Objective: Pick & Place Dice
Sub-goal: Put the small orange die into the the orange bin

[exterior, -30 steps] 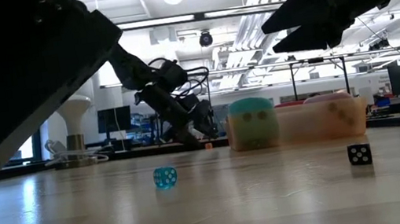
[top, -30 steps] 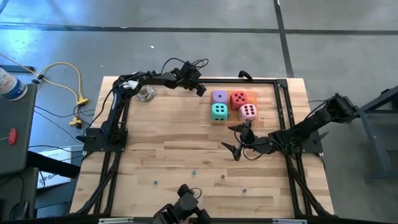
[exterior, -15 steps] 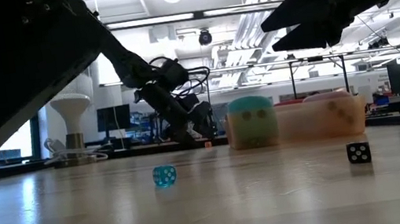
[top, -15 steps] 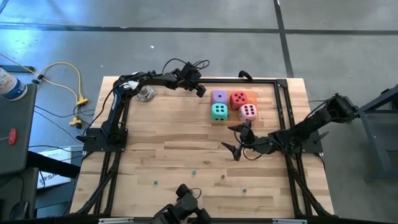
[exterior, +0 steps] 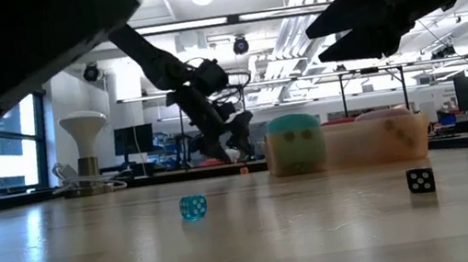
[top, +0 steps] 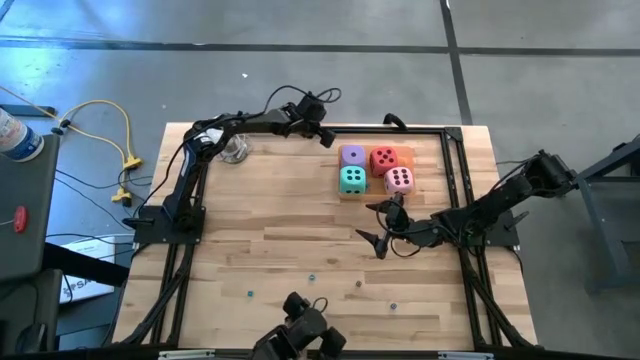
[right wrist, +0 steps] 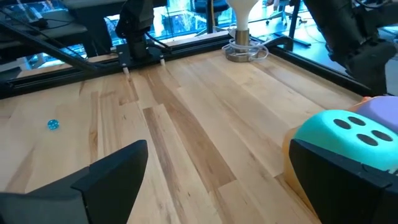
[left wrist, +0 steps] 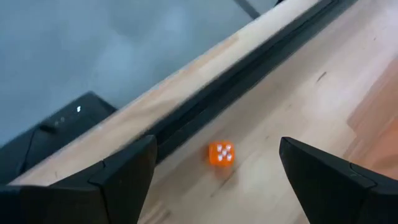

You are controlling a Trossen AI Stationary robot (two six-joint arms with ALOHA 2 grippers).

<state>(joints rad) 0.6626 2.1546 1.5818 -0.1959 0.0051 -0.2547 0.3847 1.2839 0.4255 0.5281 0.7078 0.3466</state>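
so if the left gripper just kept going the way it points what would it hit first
Probably the small orange die: it lies between the open fingers of the left gripper, just short of the dark rail at the table's far edge. Depth is unclear.

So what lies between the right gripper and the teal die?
Only bare wood, as the high view shows: the right gripper, jaws open, sits apart from the teal die with nothing between.

Wooden table [top: 270, 220] and what rests on it
A shallow orange tray [top: 404, 157] of dice sits toward one o'clock, a lamp-like stand [top: 236, 150] at eleven, and tiny dice [top: 359, 284] are scattered near six
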